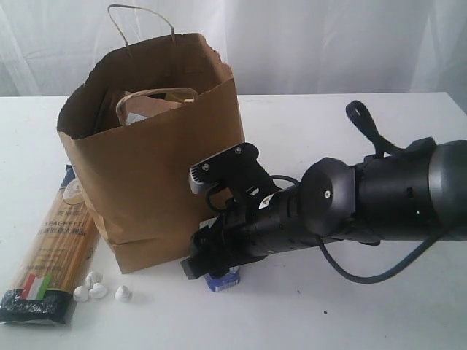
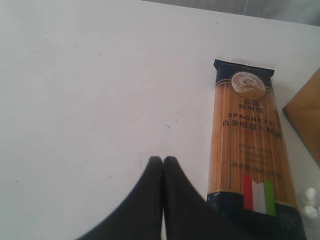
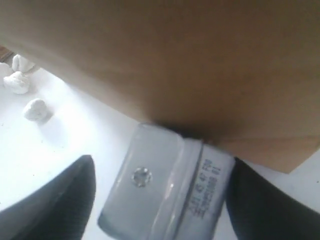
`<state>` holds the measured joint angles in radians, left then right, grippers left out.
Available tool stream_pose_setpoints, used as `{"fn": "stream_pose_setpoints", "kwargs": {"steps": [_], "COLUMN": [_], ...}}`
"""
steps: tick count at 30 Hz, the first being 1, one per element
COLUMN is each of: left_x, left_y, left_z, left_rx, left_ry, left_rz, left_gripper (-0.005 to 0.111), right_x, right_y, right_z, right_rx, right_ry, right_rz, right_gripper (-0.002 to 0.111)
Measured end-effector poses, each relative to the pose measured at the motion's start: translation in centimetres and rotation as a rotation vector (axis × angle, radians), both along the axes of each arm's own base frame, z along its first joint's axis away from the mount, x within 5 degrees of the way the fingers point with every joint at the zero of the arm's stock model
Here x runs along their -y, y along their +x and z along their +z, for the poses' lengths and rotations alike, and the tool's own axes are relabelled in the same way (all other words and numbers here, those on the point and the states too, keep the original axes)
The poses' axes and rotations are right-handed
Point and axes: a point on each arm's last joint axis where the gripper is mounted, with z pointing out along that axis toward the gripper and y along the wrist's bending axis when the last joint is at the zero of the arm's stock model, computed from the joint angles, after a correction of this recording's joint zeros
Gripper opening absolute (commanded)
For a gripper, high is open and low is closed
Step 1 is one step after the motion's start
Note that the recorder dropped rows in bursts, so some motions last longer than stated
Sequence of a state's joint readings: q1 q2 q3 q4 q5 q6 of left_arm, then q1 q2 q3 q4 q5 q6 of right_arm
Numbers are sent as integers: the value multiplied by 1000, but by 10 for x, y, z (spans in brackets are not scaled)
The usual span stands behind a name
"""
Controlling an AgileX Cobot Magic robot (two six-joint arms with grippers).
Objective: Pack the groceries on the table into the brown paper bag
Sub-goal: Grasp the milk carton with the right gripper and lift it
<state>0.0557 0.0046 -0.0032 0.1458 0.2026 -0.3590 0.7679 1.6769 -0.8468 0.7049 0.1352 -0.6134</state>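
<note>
Right wrist view: right fingers (image 3: pixel 60 200) stand apart around the small white-blue carton (image 3: pixel 165 195), standing on the counter (image 3: pixel 75 145) against the brown paper bag (image 3: pixel 175 60). Left fingers (image 2: pixel 150 200) are pressed together, empty, beside the spaghetti packet (image 2: pixel 247 145).

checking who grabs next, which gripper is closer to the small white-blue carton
Right. The right gripper straddles the small white-blue carton, a finger on each side, by the brown paper bag. The left gripper is shut over the table beside the spaghetti packet.
</note>
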Motion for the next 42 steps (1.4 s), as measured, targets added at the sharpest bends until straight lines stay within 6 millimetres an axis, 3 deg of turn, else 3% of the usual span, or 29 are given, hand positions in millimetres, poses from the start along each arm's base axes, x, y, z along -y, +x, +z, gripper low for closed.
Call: {"fn": "stream_pose_setpoints", "kwargs": {"steps": [4, 12, 21, 27, 37, 42], "left_x": [0, 0, 0, 0, 0, 0], "left_y": [0, 0, 0, 0, 0, 0], "left_z": [0, 0, 0, 0, 0, 0], "left_rx": [0, 0, 0, 0, 0, 0], "left_ry": [0, 0, 0, 0, 0, 0], "left_rz": [0, 0, 0, 0, 0, 0], "left_gripper": [0, 0, 0, 0, 0, 0], "right_x": [0, 0, 1, 8, 34, 34], "right_y": [0, -1, -11, -23, -75, -79], "right_z": [0, 0, 10, 42, 131, 167], "right_rx": [0, -15, -61, -38, -51, 9], "right_ry": [0, -3, 7, 65, 266, 340], "right_rz": [0, 9, 54, 93, 218, 254], "right_gripper": [51, 50, 42, 42, 42, 42]}}
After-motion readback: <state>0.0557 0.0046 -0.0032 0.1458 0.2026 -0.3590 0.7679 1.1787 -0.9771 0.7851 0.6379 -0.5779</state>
